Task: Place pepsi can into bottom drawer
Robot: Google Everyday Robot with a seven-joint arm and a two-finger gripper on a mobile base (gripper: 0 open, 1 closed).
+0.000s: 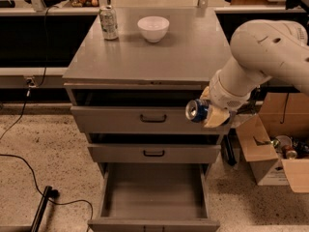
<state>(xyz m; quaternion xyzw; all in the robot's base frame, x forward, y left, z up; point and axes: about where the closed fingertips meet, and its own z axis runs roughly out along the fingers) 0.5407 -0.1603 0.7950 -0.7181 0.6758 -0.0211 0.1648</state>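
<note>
Camera view puts the two-finger gripper (205,113) at the right front corner of the grey metal cabinet (145,57), level with the top drawer's face. Its jaws are clamped on the small blue aluminium pepsi can (196,110), which lies sideways with a silver end facing me. The can hangs in the air, well above the deep, open grey bottom drawer (153,193) and right of its middle.

To do this step well, I would bring the arm left and toward the near side until the can is over the bare drawer floor. I would clear the protruding middle drawer (153,153) before lowering, and release only once the can is down between the side walls. Since it is lying sideways, I judge it may roll after release. A silver-and-green can (108,22) and a white bowl (153,28) sit far back on top, out of the way.
</note>
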